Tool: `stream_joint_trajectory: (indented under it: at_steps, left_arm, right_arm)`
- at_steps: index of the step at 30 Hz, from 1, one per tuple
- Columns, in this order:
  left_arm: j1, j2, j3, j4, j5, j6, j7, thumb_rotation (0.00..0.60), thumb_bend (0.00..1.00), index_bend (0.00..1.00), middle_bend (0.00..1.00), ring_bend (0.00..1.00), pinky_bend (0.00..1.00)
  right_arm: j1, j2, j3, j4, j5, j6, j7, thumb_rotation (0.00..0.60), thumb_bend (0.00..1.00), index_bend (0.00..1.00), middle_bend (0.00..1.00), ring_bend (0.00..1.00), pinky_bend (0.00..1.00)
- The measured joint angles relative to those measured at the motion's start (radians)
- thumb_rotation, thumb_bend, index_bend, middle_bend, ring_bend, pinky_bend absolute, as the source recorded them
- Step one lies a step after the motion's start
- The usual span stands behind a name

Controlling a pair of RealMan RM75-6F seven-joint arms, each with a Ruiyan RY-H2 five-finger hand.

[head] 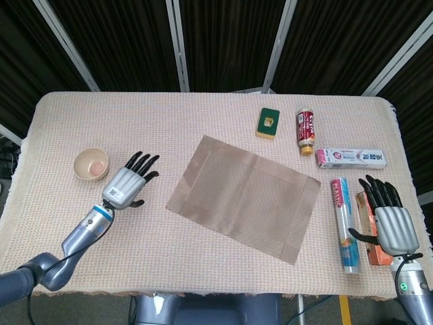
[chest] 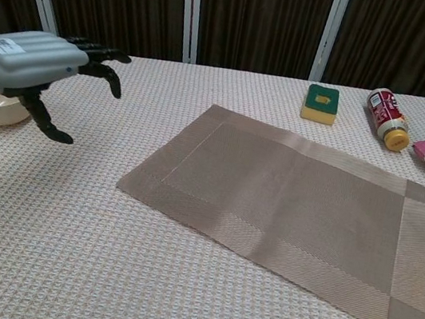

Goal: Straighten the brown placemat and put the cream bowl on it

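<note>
Bright, even light, perhaps from overhead; shadows soft, pictures sharp throughout.

Tablecloth [head: 203, 271] — coarse woven cloth, beige, waffle-like texture, matt. Brown placemat [head: 245, 194], centre of frame — fine woven weave, faint sheen, with a banded border. Cream bowl [head: 90, 164], left — smooth, slightly glossy, ceramic or plastic cannot be told. Left hand [head: 126, 184] and right hand [head: 390, 223] — grey smooth shells, matt black fingers. Sponge [head: 268, 122], upper centre — yellow foam under a green rough pad. Bottle [head: 306, 129] — glossy printed label, yellow plastic cap. Roll [head: 343, 227], lower right — shiny wrapper. Boxes — printed cardboard.
</note>
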Motion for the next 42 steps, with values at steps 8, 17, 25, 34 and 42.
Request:
stream_joint_trajectory:
  at_steps: [8,17,25,34,42]
  left_arm:
    - [-0.097,-0.178,0.015,0.269,0.067,-0.050,-0.070,0.600,0.15,0.32,0.00,0.00,0.00]
    - [-0.145,-0.312,0.051,0.494,0.103,-0.051,-0.167,0.600,0.15,0.32,0.00,0.00,0.00]
    - [-0.159,-0.398,0.068,0.588,0.104,-0.051,-0.189,0.600,0.18,0.32,0.00,0.00,0.00]
    - [-0.179,-0.413,0.069,0.608,0.102,-0.032,-0.193,0.600,0.21,0.33,0.00,0.00,0.00]
    - [-0.191,-0.400,0.060,0.571,0.096,-0.019,-0.187,0.600,0.21,0.33,0.00,0.00,0.00]
  right_arm:
    - [-0.034,0.003,-0.004,-0.031,0.005,0.024,-0.056,0.600,0.00,0.00,0.00,0.00,0.00]
    - [-0.045,0.006,0.018,-0.011,0.014,0.008,-0.031,0.600,0.00,0.00,0.00,0.00,0.00]
    - [-0.058,0.015,0.032,-0.007,0.005,0.019,-0.004,0.600,0.00,0.00,0.00,0.00,0.00]
    - [-0.067,0.023,0.044,-0.002,0.003,0.016,0.020,0.600,0.00,0.00,0.00,0.00,0.00]
    - [-0.074,0.030,0.047,-0.013,-0.016,0.020,0.028,0.600,0.00,0.00,0.00,0.00,0.00]
